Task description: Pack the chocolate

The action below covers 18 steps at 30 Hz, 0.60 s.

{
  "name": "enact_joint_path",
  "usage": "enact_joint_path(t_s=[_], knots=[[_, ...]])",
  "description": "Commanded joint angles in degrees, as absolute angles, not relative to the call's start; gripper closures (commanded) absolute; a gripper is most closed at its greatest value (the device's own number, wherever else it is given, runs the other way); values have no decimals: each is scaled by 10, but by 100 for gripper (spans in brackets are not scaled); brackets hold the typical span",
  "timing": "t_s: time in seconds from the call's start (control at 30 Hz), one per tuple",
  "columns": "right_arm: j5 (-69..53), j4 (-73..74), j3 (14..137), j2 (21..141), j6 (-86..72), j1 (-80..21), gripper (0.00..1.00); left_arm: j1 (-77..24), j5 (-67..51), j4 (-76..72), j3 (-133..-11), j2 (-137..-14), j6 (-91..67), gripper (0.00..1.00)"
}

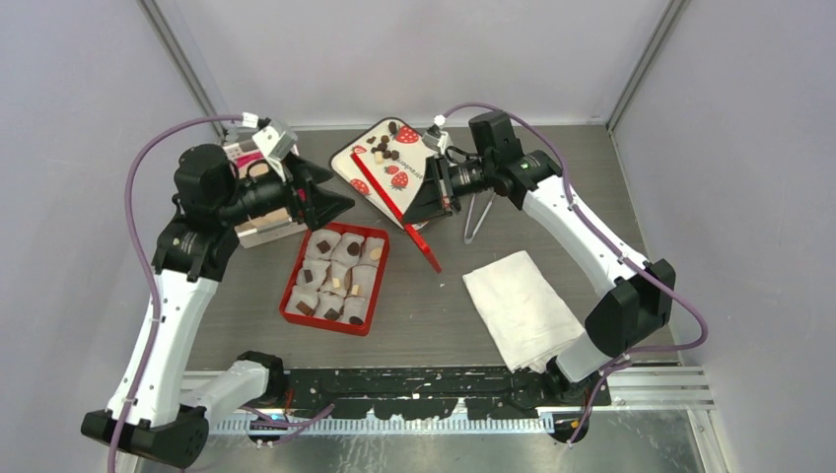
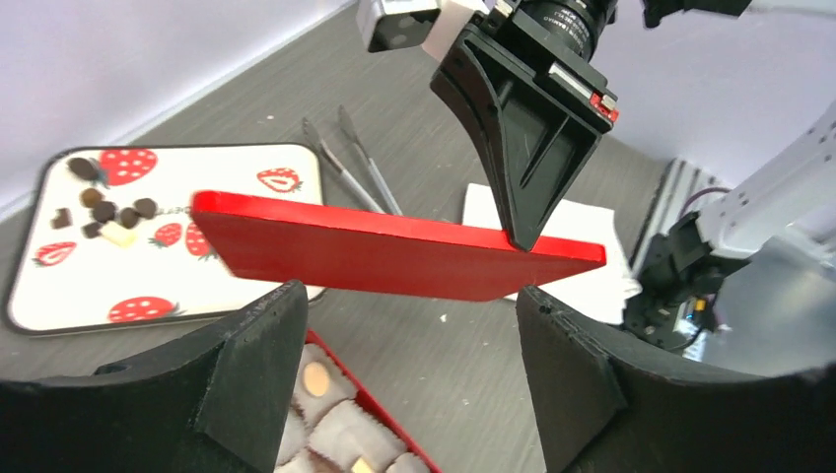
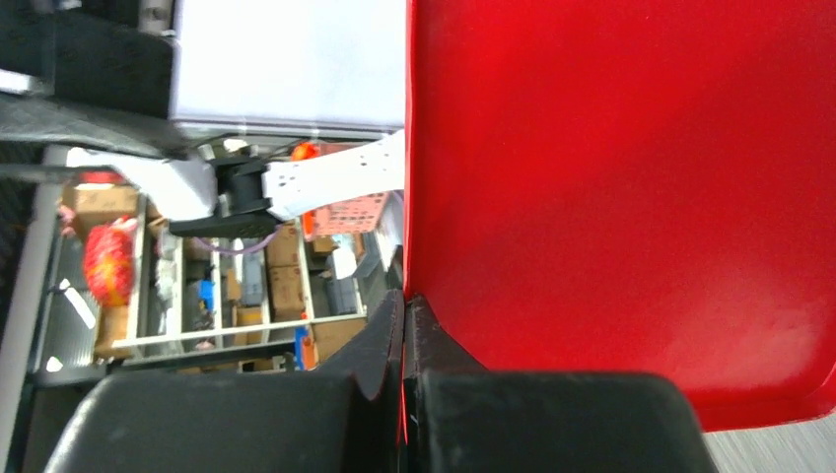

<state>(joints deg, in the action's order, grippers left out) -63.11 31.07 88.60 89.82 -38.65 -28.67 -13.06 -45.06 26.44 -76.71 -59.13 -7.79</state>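
From where I stand, the right gripper [image 1: 426, 219] is clenched on the upper edge of a red lid [image 1: 394, 205]. It holds the lid on edge between the strawberry tray [image 2: 217, 168] and the red box [image 1: 294, 274]. Loose chocolate [image 1: 384, 150] lies on the tray behind the lid, and more pieces sit in paper cups [image 1: 347, 246] in the box. The left gripper [image 1: 330, 205] hangs empty with its jaws spread, near the lid. Tongs [image 1: 468, 222] and a white cloth [image 1: 518, 305] lie to the right.

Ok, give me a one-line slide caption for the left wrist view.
Right gripper pinches the red lid; chocolates lie on the strawberry tray behind, the box of paper cups below.
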Motion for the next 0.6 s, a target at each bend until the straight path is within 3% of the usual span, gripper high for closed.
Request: enact_joint_path(t_s=[0.0,0.1,0.3,0.43,0.57], knots=[[-536,504,951,873,-239,-290,99,-131,-403,258,-751,-544,19,20],[-372,597,996,878,-192,-297,99,-130,-361,214,-764,-558,-66,19],[-139,547,950,837,-205,-352,99,-130,-215,297,-849,-648,-311,25],[-13,500,920,826,-210,-418,99,-131,-316,370,-928,-749,-431,29],[69,478,909,841,-201,-458,99,-151,-321,344,-895,-771,-500,26]])
